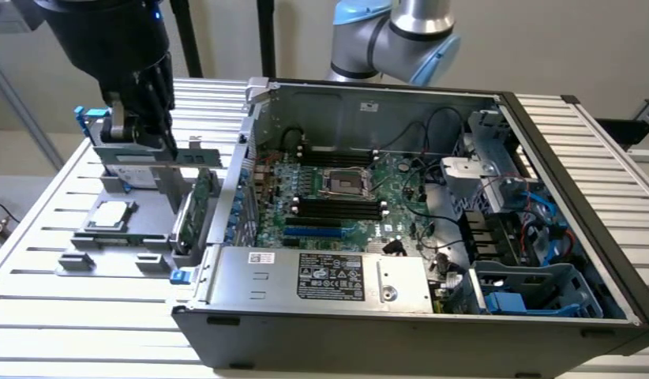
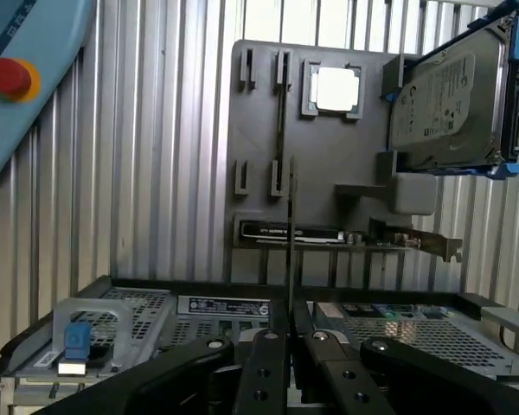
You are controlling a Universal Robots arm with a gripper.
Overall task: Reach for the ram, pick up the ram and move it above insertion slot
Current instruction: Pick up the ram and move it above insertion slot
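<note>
My gripper is closed on the ram. In the wrist view the two black fingers pinch a thin stick seen edge-on, which runs as a dark narrow line away from my fingertips across the grey holder beyond it. So the ram is in my grip, lifted clear of the holder and hanging over it, to the side of the open computer case.

In the exterior view my gripper sits at the exterior view's left, above the grey holder that rests on the slatted tabletop. I can make out the ram itself there, as a green strip at my fingertips.

On the holder a square silver processor lies flat in its recess. A hard drive with blue rails stands on edge at one end of the holder. A green expansion card with a metal bracket stands upright on the holder, just beside the case wall.

The case lies on its side with the panel off. Inside, the green motherboard shows a processor socket near its middle and a row of long black memory slots just beside the socket. The silver power supply fills the near edge of the case, and bundles of black cables run toward the exterior view's right.

In the wrist view a pale blue panel with a red button shows at one corner.
</note>
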